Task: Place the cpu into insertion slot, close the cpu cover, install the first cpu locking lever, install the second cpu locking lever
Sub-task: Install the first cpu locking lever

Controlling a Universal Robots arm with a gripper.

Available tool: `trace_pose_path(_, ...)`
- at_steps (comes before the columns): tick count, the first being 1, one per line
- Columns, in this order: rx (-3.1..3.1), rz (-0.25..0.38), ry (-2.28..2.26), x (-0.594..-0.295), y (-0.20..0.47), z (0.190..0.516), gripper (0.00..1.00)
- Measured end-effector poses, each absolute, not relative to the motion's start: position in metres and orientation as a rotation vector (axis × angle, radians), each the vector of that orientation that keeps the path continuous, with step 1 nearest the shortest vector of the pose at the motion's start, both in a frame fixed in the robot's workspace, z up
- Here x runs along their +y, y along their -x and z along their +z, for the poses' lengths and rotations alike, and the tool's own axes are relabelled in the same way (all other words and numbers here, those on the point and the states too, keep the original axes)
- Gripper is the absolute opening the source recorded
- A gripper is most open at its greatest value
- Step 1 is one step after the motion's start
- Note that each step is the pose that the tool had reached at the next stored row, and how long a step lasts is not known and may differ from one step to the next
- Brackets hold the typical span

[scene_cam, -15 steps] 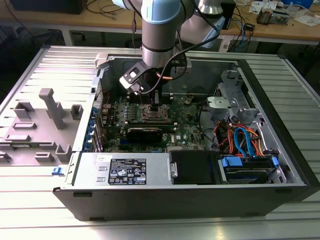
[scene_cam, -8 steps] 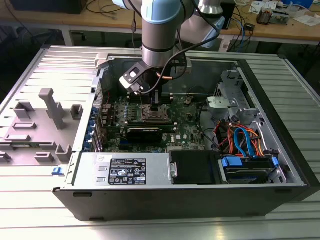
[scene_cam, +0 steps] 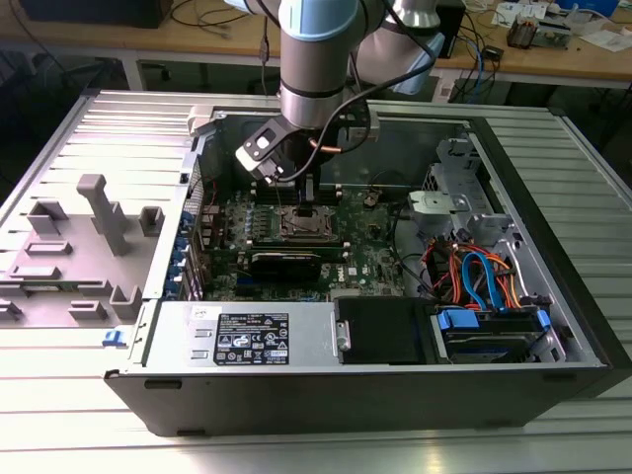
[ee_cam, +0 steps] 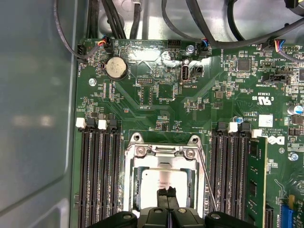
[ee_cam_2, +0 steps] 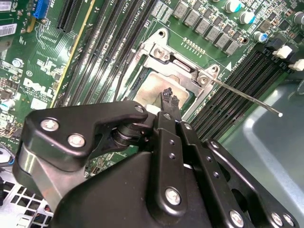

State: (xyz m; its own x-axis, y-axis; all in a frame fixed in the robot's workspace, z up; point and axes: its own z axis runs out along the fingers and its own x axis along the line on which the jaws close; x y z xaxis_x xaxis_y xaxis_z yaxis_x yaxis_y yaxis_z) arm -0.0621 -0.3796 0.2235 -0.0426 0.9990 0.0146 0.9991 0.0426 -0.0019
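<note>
In the exterior view, the arm comes down from the upper middle of the frame into an open computer case lying on a ribbed metal table. Its gripper hangs just above the socket near the centre of the frame, on the green motherboard. Grey plastic parts lie on the table at the exterior view's left.

In the second wrist view, the two black fingertips are pressed together with nothing between them. They point at the cpu, which sits in the socket with its tan top showing. Whether the tips touch it cannot be told. The cpu cover frames the chip. A thin locking lever angles out from one socket corner across the memory slots.

In the first wrist view, the closed tips sit over the edge of the cpu. The cover lies flat around the chip, and the lever runs along one side of the socket.
</note>
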Motion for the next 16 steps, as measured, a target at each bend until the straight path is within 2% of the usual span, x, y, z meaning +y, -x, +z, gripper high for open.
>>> trace_pose_path(16, -2.258, -0.011, 2.164, -0.3796, 0.062, 0.2341, 0.11)
